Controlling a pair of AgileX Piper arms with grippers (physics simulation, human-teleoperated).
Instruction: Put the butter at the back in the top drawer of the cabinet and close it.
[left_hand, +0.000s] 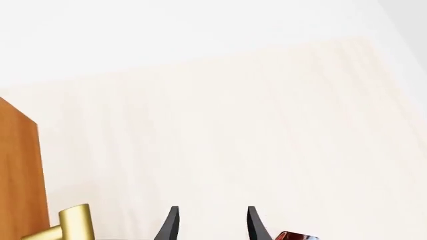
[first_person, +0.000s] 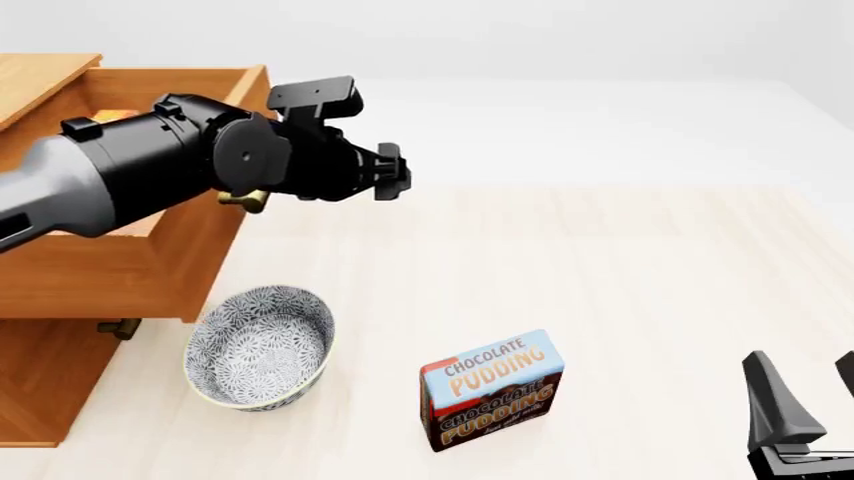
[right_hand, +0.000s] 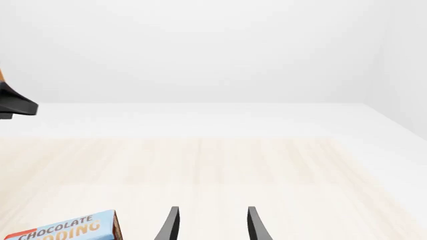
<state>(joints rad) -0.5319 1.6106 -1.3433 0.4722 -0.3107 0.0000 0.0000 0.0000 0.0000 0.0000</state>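
At the far left of the tabletop (first_person: 641, 280), you have the cabinet (first_person: 54, 380) with the top drawer (first_person: 80, 270) pulled out to the right. The left arm (first_person: 134, 175) lies across the drawer's open top and covers most of the inside. Just behind the arm, a small orange-red patch shows within the drawer; that looks like the butter (first_person: 112, 116), though too little of it is visible to read any lettering or say how it lies.

The left jaws point out past the drawer's front corner, above the tabletop. From the front you cannot make them out well, but your left wrist view shows them spread, with nothing between them. That view also catches the end of the drawer's brass handle (left_hand: 73, 222) beside a strip of brown wood. A red sliver is cut off at the frame edge; you cannot tell what it is.

Only a bit of the handle peeks out under the arm in the front view. The knob end of a lower handle (first_person: 118, 328) shows below the drawer.

A patterned bowl (first_person: 260, 345) stands just beside the cabinet, and a chocolate pudding box (first_person: 491, 390) stands near it, apart. The right jaws sit low at the right edge, partly cropped, spread and empty.
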